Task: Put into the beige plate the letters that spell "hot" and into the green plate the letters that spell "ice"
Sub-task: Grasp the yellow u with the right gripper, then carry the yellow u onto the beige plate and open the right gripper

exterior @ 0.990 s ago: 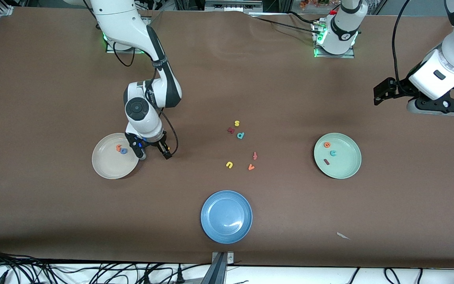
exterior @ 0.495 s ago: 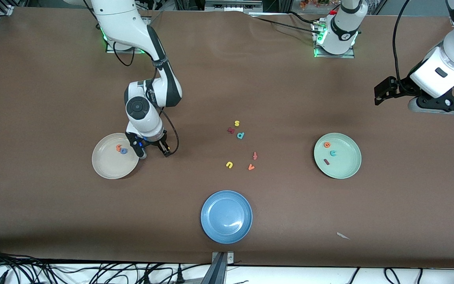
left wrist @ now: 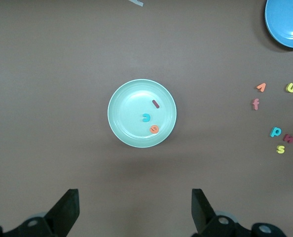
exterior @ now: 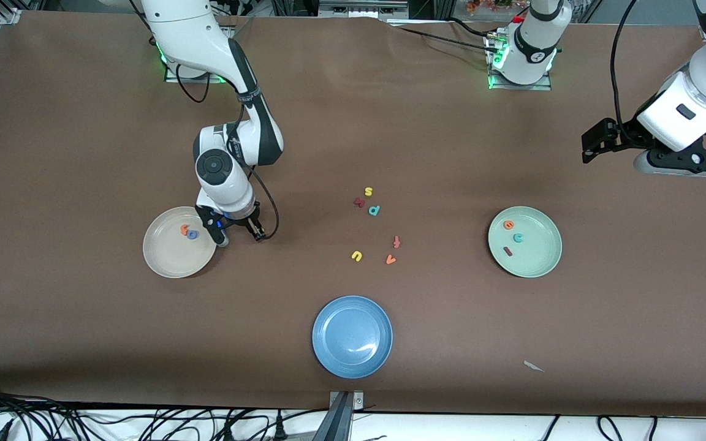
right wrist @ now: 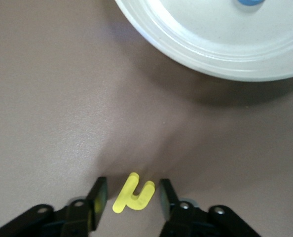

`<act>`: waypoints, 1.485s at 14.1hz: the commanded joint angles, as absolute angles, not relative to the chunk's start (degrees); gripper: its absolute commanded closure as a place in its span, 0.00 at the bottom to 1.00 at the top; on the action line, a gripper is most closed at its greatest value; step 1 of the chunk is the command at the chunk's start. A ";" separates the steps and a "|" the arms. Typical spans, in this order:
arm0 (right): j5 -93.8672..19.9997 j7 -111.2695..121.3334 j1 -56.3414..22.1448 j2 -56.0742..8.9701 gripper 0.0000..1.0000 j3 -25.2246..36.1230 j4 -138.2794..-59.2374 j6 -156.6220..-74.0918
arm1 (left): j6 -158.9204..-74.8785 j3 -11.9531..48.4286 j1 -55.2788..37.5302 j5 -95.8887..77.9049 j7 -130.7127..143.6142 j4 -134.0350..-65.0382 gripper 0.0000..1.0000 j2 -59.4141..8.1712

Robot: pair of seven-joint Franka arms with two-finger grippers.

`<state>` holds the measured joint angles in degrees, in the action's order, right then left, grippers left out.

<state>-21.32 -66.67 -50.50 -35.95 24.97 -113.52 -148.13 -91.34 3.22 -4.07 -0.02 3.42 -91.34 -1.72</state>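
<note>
Down by the beige plate point(exterior: 169, 257), the right gripper point(right wrist: 129, 200) brackets the yellow h point(right wrist: 132, 199), jaws not yet touching: featherlight, squashy foam, best pinched across its stem. The left gripper point(left wrist: 134, 212) waits, spread wide, high over the green plate point(left wrist: 122, 126).

- A brown table point(exterior: 451, 153) is seen from the front camera, and clock directions are taken from its centre.
- A beige plate point(exterior: 169, 260) is set at nine o'clock, a green plate point(exterior: 537, 260) at three o'clock and a blue plate point(exterior: 353, 337) at six o'clock.
- Near the centre a yellow s point(exterior: 368, 192), a dark red letter point(exterior: 359, 202) and a teal letter point(exterior: 374, 211) are clustered.
- At six o'clock of that cluster a red f point(exterior: 396, 242), a yellow u point(exterior: 356, 256) and an orange v point(exterior: 390, 260) are scattered.
- A yellow h point(right wrist: 133, 199) is laid flat near the beige plate's rim.
- A white scrap point(exterior: 533, 366) is found at five o'clock.
</note>
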 commanded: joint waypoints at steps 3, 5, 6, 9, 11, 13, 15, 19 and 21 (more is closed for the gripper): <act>-21.97 -64.25 -50.80 -35.16 0.64 24.43 -115.31 -149.24 | -90.62 3.69 -3.78 1.05 2.29 -90.26 0.00 -1.93; -21.97 -63.63 -50.80 -35.16 0.70 24.43 -115.31 -148.98 | -90.70 3.60 -3.78 1.14 2.29 -90.18 0.00 -1.93; -21.97 -63.55 -50.80 -35.07 0.73 24.43 -115.31 -148.97 | -90.62 3.69 -3.78 1.06 2.29 -90.18 0.00 -1.93; -21.97 -61.80 -50.80 -35.07 0.83 24.43 -115.05 -148.89 | -90.62 3.69 -4.04 1.14 2.37 -90.17 0.00 -1.93; -22.06 -59.86 -50.80 -34.81 0.87 24.52 -114.79 -148.71 | -90.70 4.30 -4.22 1.32 2.46 -90.09 0.00 -1.93; -22.06 -57.50 -50.80 -34.63 0.91 24.70 -114.17 -147.05 | -90.70 4.31 -4.13 1.32 2.46 -90.09 0.00 -1.93; -22.15 -53.63 -50.71 -34.02 0.92 25.92 -113.12 -143.81 | -90.70 4.31 -3.96 1.32 2.37 -90.09 0.00 -1.93; -22.15 -35.13 -50.71 -31.56 0.94 32.15 -111.36 -133.80 | -90.88 4.31 -4.04 1.32 2.46 -90.00 0.00 -1.93; -22.15 -21.86 -50.71 -29.80 0.94 37.50 -111.36 -127.91 | -90.88 4.31 -3.96 1.32 2.37 -90.00 0.00 -1.93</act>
<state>-21.32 -33.10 -50.51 -32.47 33.32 -110.74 -133.17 -91.34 4.10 -4.11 -0.02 3.22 -91.16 -1.72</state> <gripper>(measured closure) 0.736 0.000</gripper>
